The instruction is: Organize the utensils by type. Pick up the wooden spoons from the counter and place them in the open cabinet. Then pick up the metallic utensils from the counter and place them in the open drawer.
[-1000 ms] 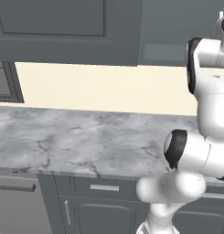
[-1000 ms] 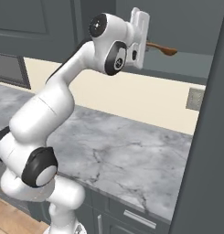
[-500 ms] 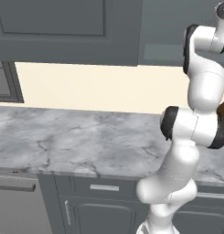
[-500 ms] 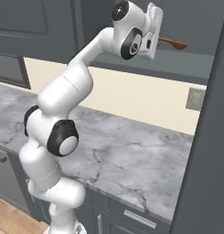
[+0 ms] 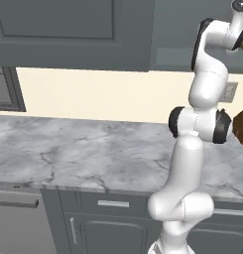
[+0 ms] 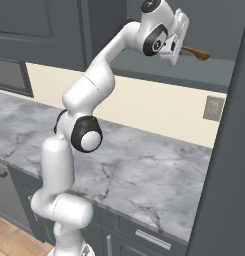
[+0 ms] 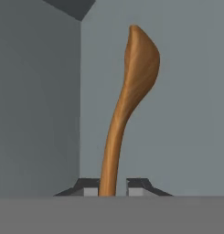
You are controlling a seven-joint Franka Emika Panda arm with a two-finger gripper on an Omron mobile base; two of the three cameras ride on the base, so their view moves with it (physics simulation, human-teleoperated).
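My gripper (image 6: 181, 48) is raised high at the mouth of the open upper cabinet (image 6: 209, 75) and is shut on the handle of an all orange-brown wooden spoon (image 6: 197, 53). The spoon sticks out level over the lighter grey shelf. In the hand view the spoon (image 7: 131, 87) rises from between my two fingertips, gripper (image 7: 112, 186), with its bowl pointing at the grey back wall of the cabinet (image 7: 191, 114). Below lies the grey-white marble counter (image 6: 144, 170), also seen from the left (image 5: 93, 149). No metallic utensils are in view.
A brown knife block (image 5: 240, 126) stands on the counter at the right edge of the left base view. A wall outlet (image 6: 213, 108) sits under the cabinet. A tall dark grey panel (image 6: 224, 175) fills the right side close by. Lower cabinets with silver handles (image 5: 113, 203) run below.
The arm has straightened upward, and the hand has carried the spoon a little to the right, further in over the cabinet shelf. The grip has stayed shut on the handle.
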